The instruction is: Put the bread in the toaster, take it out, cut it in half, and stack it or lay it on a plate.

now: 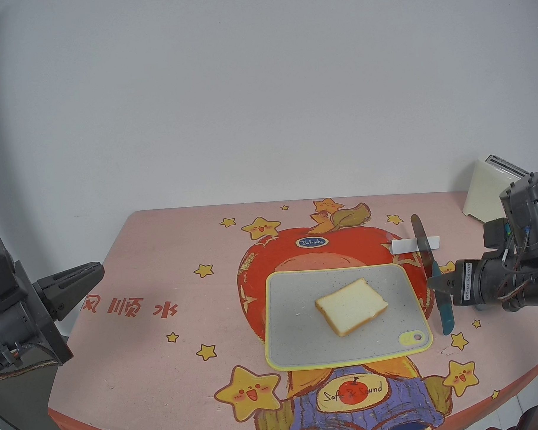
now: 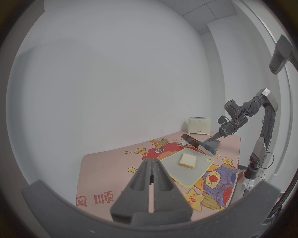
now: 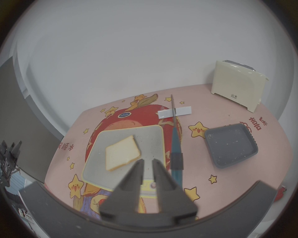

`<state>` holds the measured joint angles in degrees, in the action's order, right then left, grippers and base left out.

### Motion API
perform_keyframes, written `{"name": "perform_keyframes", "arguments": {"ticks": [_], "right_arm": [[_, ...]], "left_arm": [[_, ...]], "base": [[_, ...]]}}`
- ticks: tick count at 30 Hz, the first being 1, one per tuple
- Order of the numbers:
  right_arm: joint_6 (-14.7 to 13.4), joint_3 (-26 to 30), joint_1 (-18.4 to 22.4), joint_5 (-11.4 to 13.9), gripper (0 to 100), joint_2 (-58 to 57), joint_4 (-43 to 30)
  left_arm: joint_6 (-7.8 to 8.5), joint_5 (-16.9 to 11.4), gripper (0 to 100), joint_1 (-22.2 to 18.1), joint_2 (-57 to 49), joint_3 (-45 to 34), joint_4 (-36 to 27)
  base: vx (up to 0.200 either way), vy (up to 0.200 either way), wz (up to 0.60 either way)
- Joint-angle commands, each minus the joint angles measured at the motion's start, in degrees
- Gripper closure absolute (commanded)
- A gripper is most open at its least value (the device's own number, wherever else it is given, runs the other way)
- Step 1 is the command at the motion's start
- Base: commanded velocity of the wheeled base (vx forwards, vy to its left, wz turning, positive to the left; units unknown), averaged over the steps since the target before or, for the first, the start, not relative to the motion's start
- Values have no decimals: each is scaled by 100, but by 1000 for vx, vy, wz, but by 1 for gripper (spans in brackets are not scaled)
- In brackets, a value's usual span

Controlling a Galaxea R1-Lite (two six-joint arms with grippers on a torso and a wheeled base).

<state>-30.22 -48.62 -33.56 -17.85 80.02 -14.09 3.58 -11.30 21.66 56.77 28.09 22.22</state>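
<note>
A slice of bread [image 1: 351, 306] [image 3: 122, 152] [image 2: 187, 160] lies flat on a grey cutting board with a yellow rim [image 1: 298, 341] [image 3: 93, 173]. Just right of the board lies a knife with a teal handle [image 1: 443, 311] [image 3: 176, 145], its blade pointing to the far side. The cream toaster [image 1: 487, 191] [image 3: 237, 83] stands at the table's far right corner. My right gripper [image 1: 433, 282] [image 3: 148, 165] hovers over the knife's handle, its fingers wide apart and holding nothing. My left gripper [image 1: 88, 274] [image 2: 151, 169] is shut and empty, off the table's left edge.
A dark grey square tray [image 3: 231, 144] sits on the table to the right of the knife, in front of the toaster. A white strip [image 1: 400, 246] [image 3: 184, 111] lies under the knife's blade. The pink table's left half [image 1: 165, 276] is bare.
</note>
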Motion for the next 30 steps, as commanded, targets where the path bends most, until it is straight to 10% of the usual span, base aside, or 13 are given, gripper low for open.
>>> {"name": "perform_keyframes", "arguments": {"ticks": [1, 20, 27, 29, 30], "right_arm": [[104, 168, 166, 1, 0, 23, -50], [157, -87, 368, -263, 0, 1191, 337], [166, -8, 377, -553, 0, 1394, 565], [166, 10, 377, -553, 0, 1394, 574], [166, 1, 385, -562, 0, 1402, 601]], "left_arm": [[72, 5, 100, -4, 18, -67, 1], [397, 154, 100, -698, 203, -172, 1], [134, 1262, 100, -1402, 352, -137, -16], [213, 1376, 100, -1454, 379, -181, -16], [503, 1394, 100, -1516, 361, -339, -8]], "base": [[0, 0, 0], [0, 0, 0], [0, 0, 0], [0, 0, 0], [0, 0, 0]]}}
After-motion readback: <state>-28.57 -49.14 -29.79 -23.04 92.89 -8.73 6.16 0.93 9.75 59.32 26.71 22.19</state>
